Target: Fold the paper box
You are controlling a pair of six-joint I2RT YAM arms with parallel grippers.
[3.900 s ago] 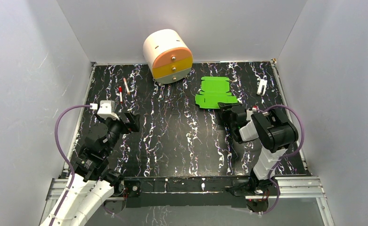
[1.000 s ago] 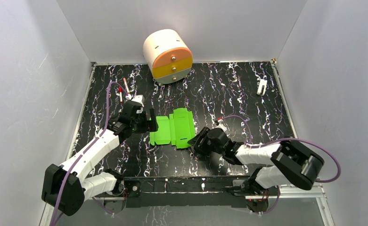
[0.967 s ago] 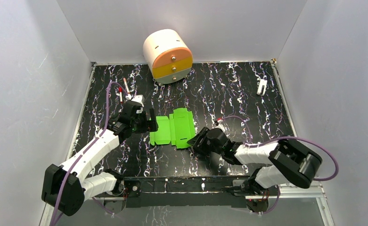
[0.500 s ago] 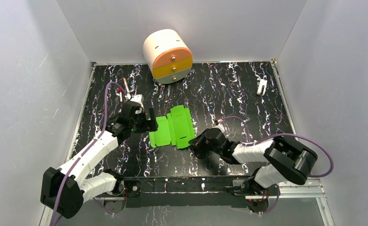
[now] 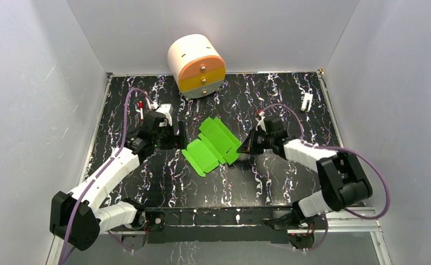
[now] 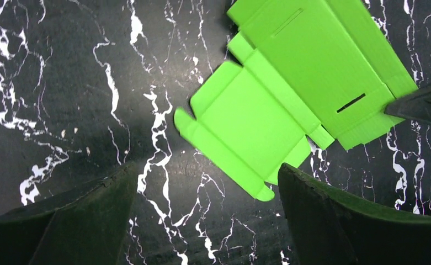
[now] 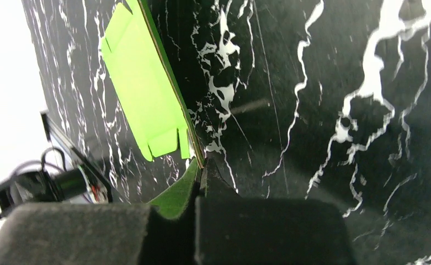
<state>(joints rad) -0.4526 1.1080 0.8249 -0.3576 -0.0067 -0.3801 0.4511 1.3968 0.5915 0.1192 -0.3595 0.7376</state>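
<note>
The paper box (image 5: 212, 144) is a flat bright green die-cut sheet lying askew at the table's middle. My right gripper (image 5: 241, 149) is shut on the sheet's right edge; in the right wrist view the paper box (image 7: 141, 83) runs edge-on into the closed right gripper (image 7: 202, 165). My left gripper (image 5: 181, 138) stands open just left of the sheet, not touching it. In the left wrist view the left gripper (image 6: 202, 182) spans bare table, with the paper box (image 6: 290, 83) beyond its fingers (image 6: 323, 204) and the right gripper's dark tip (image 6: 422, 105) on the sheet's corner.
A cream cylinder with orange and yellow drawers (image 5: 196, 65) stands at the back wall. Red-and-white pens (image 5: 141, 109) lie at the back left, behind the left arm. A small white clip (image 5: 307, 101) sits at the back right. Grey walls close in three sides.
My right gripper shut on the sheet's edge and swung back and right, turning the sheet askew. The left gripper shifted slightly backward and stayed open.
</note>
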